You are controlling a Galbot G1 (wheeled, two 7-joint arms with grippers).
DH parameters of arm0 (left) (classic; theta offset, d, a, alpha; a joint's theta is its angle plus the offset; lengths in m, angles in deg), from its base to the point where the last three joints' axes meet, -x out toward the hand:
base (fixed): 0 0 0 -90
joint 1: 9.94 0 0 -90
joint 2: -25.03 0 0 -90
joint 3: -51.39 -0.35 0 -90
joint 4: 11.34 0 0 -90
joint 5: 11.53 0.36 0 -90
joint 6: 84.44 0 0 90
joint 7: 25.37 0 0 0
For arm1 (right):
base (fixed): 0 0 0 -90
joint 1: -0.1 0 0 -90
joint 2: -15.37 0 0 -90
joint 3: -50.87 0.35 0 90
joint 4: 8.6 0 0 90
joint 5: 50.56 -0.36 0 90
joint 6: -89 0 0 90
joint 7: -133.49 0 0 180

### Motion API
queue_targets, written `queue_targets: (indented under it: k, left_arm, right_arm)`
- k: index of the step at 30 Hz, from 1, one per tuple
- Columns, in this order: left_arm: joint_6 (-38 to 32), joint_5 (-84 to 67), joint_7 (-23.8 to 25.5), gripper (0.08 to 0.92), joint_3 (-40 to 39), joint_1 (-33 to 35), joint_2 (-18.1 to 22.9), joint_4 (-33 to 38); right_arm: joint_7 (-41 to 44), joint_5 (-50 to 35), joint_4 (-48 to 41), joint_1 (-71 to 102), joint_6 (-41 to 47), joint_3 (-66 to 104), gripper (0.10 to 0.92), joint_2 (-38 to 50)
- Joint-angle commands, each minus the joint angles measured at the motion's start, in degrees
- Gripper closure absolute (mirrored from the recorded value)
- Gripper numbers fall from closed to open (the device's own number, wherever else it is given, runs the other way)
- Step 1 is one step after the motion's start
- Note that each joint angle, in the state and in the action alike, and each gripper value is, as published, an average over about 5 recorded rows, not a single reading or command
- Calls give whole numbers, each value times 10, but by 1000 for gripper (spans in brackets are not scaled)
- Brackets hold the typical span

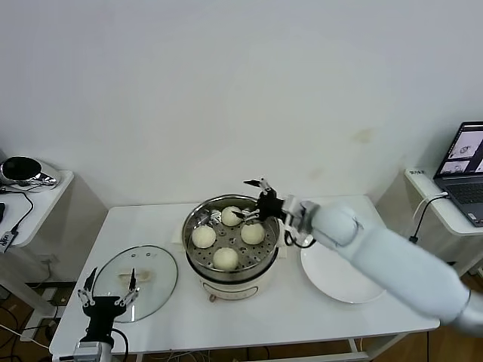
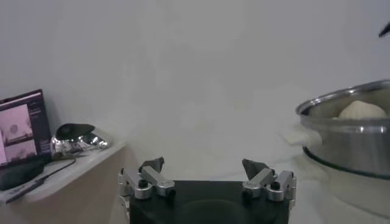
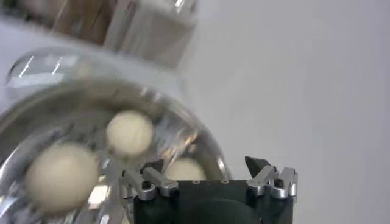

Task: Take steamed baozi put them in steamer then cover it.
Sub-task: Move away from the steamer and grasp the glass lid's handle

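Four small round cream-white steamed baozi (image 1: 228, 236) sit inside the steamer (image 1: 231, 279), a round shiny steel basket on a cream-white pot base. The steamer stands in the middle of the white table (image 1: 287, 309). One bun is at the back, one is on the left, one is on the right and one is at the front. They sit close to each other on the steel floor with little holes.

The right gripper (image 1: 251, 198) hangs over the back of the steamer, just above the back bun and the right bun. Its two fingers are spread apart and hold nothing. The right arm reaches in from the right side.

The cover (image 1: 139, 280), a round clear glass lid with a metal rim and a cream handle, lies flat on the table to the left of the steamer. The left gripper (image 1: 110, 289) is raised at the front left, over the near edge of the cover. Its fingers are spread apart too, and they hold nothing.

A flat white plate (image 1: 339, 279) lies on the table to the right of the steamer, partly hidden under the right arm.
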Motion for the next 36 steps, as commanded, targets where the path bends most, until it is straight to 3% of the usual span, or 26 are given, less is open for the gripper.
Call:
queue_targets:
  k: [1,6,14,29,36]
  left_arm:
    - [2,159,-26,177,23,7,-8,-65]
    - [9,363,-37,177,44,12,-51,-123]
    - [-38,628,-53,177,48,-8,-127,-195]
    - [-32,636,-14,177,-33,-139,-171,-276]
    - [-31,633,-11,177,-65,-182,-166,-304]
  right_arm:
    - [-44,138,49,499,-235,506,203,-148]
    - [-34,121,119,595,-204,631,203,-241]
    - [-79,95,149,653,-143,728,203,-267]
    - [-118,72,141,661,-152,765,203,-287]
    - [-121,81,151,674,-172,778,203,-292]
